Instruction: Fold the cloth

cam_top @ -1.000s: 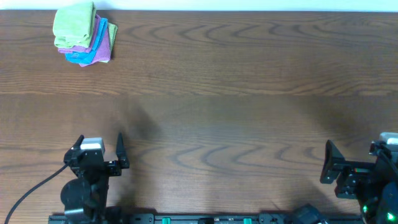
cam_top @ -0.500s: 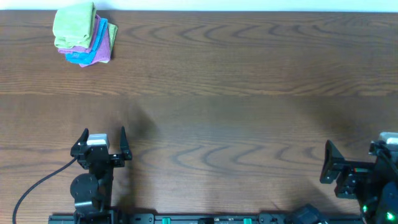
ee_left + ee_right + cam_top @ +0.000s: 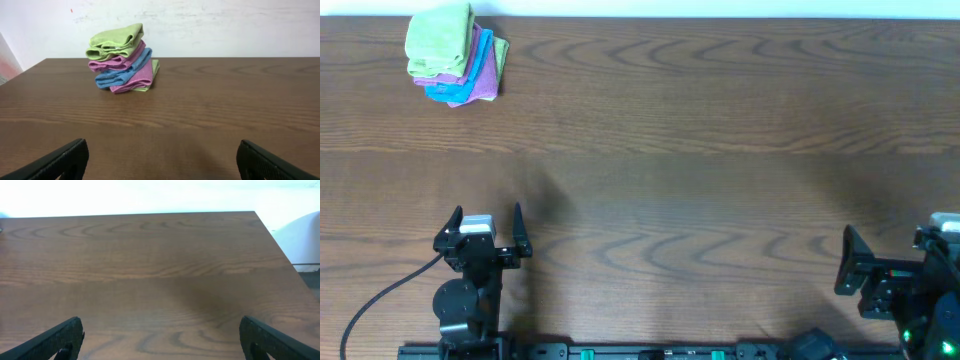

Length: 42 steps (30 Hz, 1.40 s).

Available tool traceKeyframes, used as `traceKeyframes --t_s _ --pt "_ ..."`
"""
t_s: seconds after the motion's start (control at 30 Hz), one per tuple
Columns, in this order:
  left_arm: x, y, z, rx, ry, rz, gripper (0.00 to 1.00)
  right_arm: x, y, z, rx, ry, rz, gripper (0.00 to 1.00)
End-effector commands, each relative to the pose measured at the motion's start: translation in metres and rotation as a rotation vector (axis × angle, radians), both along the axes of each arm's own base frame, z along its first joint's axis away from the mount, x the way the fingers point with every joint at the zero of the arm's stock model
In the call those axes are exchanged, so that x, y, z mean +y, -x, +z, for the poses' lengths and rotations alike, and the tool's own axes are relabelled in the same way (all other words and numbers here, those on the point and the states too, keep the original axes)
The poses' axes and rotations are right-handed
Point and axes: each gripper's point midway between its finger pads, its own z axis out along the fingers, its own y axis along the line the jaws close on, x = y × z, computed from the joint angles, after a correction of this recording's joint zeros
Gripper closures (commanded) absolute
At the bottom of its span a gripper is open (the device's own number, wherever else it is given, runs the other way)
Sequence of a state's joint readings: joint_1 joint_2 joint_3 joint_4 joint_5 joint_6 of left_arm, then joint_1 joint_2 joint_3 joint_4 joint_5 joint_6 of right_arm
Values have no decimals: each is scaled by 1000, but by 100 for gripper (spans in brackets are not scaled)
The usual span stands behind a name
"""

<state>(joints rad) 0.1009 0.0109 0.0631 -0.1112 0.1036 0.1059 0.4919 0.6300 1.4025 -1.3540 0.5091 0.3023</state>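
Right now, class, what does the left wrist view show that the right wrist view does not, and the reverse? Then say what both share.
Only the left wrist view shows the stack of folded cloths: the lime-green cloth on top, a purple cloth and a light-blue cloth below. Only the right wrist view shows the table's far right corner and a pale rounded object beyond it. Both show the same brown wood-grain table and an open, empty hand: the left hand in one, the right hand in the other.

Left end effector point(image 3: 160, 156) jaws wide apart. Stack point(image 3: 131, 82) far ahead, slightly left, on wood surface point(image 3: 225, 105): lime-green cloth point(image 3: 115, 42) topmost, purple cloth point(image 3: 116, 63), blue cloth point(image 3: 116, 77) beneath; lowest layer perhaps green.
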Motion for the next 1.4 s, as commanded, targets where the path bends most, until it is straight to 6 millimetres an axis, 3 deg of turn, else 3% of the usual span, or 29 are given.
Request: traceKeyframes --t_s 0.0,0.67,0.9,1.0,1.13,1.27,1.37 --pt "1 0 -17 36 -8 5 4 -3 0 0 2 17 -12 1" --pt "1 0 -17 36 -8 5 5 -4 0 -1 6 22 -14 1" --pt "1 0 -17 36 -8 5 4 -32 10 -7 33 11 -204 1" --pt "1 0 -17 36 -8 5 5 -36 18 -9 35 -60 -272 1" --pt "1 0 -17 36 -8 5 4 -50 45 -10 -7 -83 -398 1" --pt "1 0 -17 36 -8 5 5 -50 69 0 -144 -114 -426 1" --pt "1 0 -17 36 -8 5 5 -47 71 -7 -210 -78 -394 1"
